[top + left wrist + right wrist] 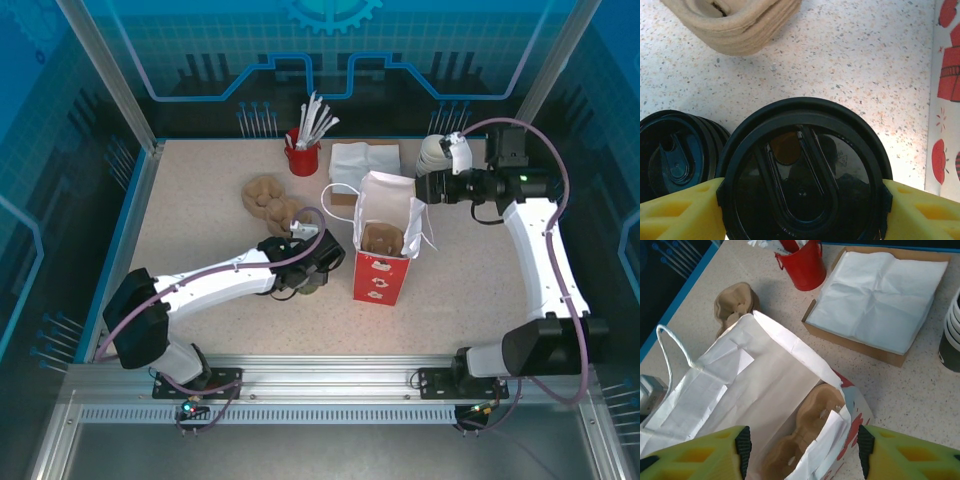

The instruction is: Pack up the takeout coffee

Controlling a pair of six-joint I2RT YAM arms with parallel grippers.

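Note:
The takeout coffee (pixel 802 150) stands on the table left of the paper bag (pixel 385 250), and its round black lid faces the left wrist camera. My left gripper (pixel 802 196) is shut on it, with a yellow finger pressed against each side of the lid's rim. From above, the left gripper (pixel 308 262) covers most of the cup. My right gripper (pixel 804 452) hangs open over the bag's (pixel 765 385) open mouth, by the bag's right edge, with nothing held. A brown pulp cup carrier (pixel 815 420) lies inside the bag.
A squat stack of black lids (pixel 675 155) sits close left of the cup. Spare pulp carriers (pixel 268 200) lie behind it. At the back stand a red cup of stirrers (pixel 303 158), a box of napkins (pixel 363 160) and a tall cup stack (pixel 433 155).

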